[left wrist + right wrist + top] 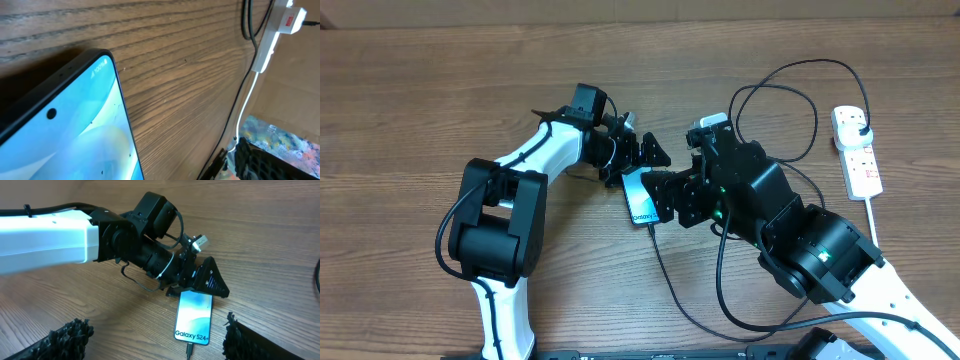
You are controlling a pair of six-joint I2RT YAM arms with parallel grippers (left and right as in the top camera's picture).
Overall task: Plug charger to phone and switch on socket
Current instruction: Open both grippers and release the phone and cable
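The socket [858, 150] lies well off to my right tool's [155, 332] side, rigid. That tool gapes wide, empty. Just ahead, far end raised off the desk [420, 100], is the phone [194, 316]: slick, fragile, best gripped by its edges. My left tool [645, 160] covers its far end; I cannot tell whether it grips. The limp charger [670, 280] meets the near end.

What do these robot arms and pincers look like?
The left arm and right arm have white tubular links, chunky black joints and thin black cables looped alongside. The left gripper has black triangular fingers; the right gripper's black fingers look rough-textured. Green lights glow on the right arm.
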